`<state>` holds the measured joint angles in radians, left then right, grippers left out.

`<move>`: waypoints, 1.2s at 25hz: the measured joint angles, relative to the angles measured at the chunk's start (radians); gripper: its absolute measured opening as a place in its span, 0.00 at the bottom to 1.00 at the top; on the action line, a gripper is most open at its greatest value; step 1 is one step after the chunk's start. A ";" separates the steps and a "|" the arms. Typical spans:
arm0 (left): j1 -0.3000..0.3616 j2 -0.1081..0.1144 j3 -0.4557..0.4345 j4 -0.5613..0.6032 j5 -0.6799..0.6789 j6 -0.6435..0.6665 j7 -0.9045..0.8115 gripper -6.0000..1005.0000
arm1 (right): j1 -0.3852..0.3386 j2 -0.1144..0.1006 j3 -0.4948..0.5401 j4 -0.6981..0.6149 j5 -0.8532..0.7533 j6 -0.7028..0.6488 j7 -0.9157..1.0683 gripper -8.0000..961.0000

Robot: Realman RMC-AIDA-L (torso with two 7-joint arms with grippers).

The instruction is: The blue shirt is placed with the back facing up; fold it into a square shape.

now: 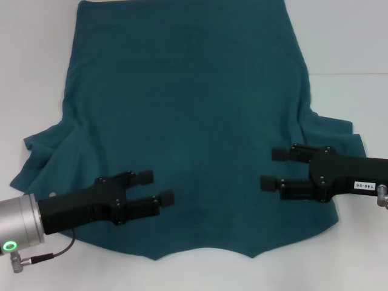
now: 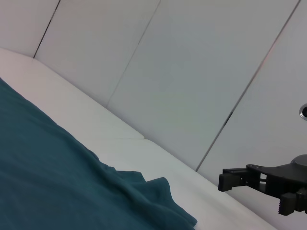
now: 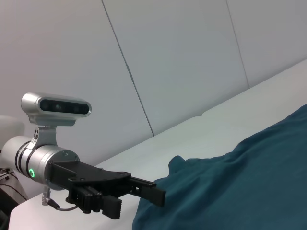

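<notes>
Blue shirt point(image 1: 188, 121) spread flat across the white desk point(image 1: 345, 48), hem toward the far side, both sleeves splayed out near the robot, collar edge nearest. Left claw point(image 1: 159, 187) over the near left part of the shirt, fingers spread, holding nothing. Right claw point(image 1: 274, 168) over the near right part beside the sleeve, fingers likewise spread and empty. Both claws pointing inward toward each other.
</notes>
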<state>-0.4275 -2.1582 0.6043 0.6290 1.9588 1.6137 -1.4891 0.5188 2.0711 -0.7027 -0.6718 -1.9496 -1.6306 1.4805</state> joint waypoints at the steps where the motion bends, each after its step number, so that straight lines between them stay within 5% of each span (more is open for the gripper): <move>1: 0.000 0.000 0.000 0.000 0.000 0.000 0.000 0.90 | 0.000 0.000 0.000 0.000 0.000 0.000 0.000 0.96; 21: 0.000 0.002 -0.011 0.003 0.006 -0.008 0.000 0.89 | 0.000 0.001 0.001 0.000 0.008 -0.001 0.001 0.96; 30: 0.005 0.004 -0.230 0.002 0.001 -0.158 -0.055 0.88 | -0.002 0.004 0.007 0.008 0.010 0.000 0.007 0.96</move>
<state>-0.4223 -2.1539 0.3744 0.6308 1.9597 1.4561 -1.5445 0.5168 2.0750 -0.6960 -0.6643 -1.9392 -1.6306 1.4873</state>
